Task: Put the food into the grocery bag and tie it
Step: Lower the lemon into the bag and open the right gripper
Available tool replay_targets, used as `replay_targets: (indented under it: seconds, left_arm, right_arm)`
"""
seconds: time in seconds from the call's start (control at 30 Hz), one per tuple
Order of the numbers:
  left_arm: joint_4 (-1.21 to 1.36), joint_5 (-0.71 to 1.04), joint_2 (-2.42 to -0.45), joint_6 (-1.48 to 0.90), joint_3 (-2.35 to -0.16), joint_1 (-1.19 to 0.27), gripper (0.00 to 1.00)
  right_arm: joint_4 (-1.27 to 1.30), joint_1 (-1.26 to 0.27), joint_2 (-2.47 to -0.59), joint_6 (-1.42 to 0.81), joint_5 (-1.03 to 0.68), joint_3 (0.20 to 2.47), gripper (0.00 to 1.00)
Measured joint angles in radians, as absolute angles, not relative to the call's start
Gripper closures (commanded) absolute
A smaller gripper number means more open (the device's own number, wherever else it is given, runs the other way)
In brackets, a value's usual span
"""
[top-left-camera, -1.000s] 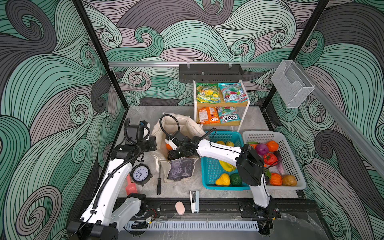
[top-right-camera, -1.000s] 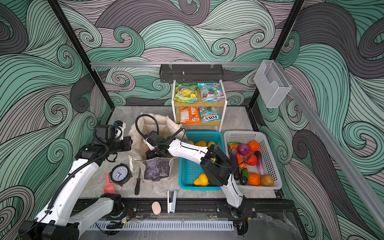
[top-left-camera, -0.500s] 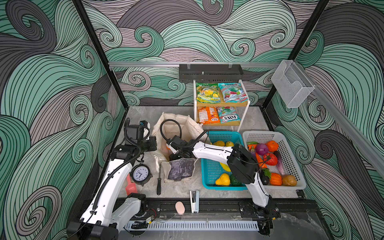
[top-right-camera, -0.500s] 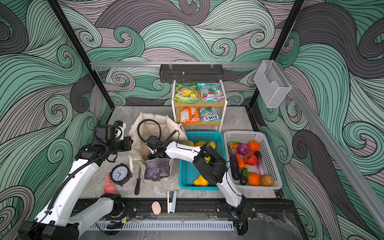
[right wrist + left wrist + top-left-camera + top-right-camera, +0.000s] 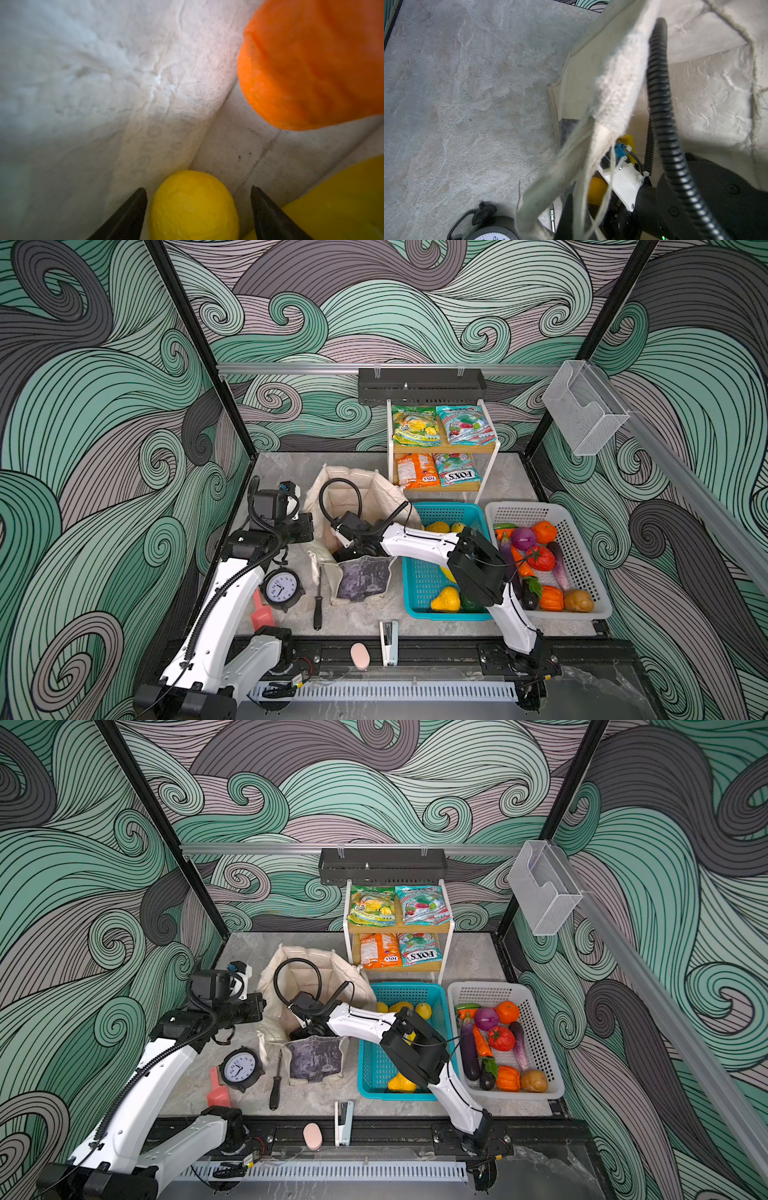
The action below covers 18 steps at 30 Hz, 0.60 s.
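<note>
Both top views: bag (image 5: 376,493) at the teal basket's (image 5: 446,510) nine o'clock, left gripper (image 5: 305,526) jaws shut, apparently on its rim. Left wrist view: that rim (image 5: 616,83) sags, limp. Right wrist view: right gripper (image 5: 197,188) jaws spread, empty, astride a likely light, dimpled yellow fruit (image 5: 193,207) inside the bag; squeeze its middle.

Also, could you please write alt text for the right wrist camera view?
A round yellow fruit sits between two parted dark fingers inside the cream grocery bag. An orange fruit looms close to the lens, and part of another yellow piece shows at the frame's edge.
</note>
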State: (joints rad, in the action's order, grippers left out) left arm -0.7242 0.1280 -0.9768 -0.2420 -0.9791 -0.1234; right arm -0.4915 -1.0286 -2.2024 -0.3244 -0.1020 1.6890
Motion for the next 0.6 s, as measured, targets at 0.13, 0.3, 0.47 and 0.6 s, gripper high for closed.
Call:
replay_targets:
  seconds: [0.13,0.3,0.47,0.6]
  left_arm:
    - [-0.725,0.128,-0.973,-0.242,-0.979,-0.123,1.00]
    - [-0.725,0.128,-0.964,-0.239,-0.978,-0.123,1.00]
    - [-0.725,0.128,-0.965,-0.236,-0.978,-0.123,1.00]
    - [-0.725,0.128,-0.964,-0.236,-0.978,-0.123,1.00]
  right_arm:
    - [-0.547,-1.028,-2.158,-0.323,-0.094,1.690,0.01]
    - [-0.593,-1.028,-2.031,-0.326,-0.078,1.673,0.00]
    - [-0.603,-1.027,-1.846,-0.326,-0.052,1.642,0.00]
    - [-0.603,-1.023,-1.724,-0.325,-0.026,1.596,0.01]
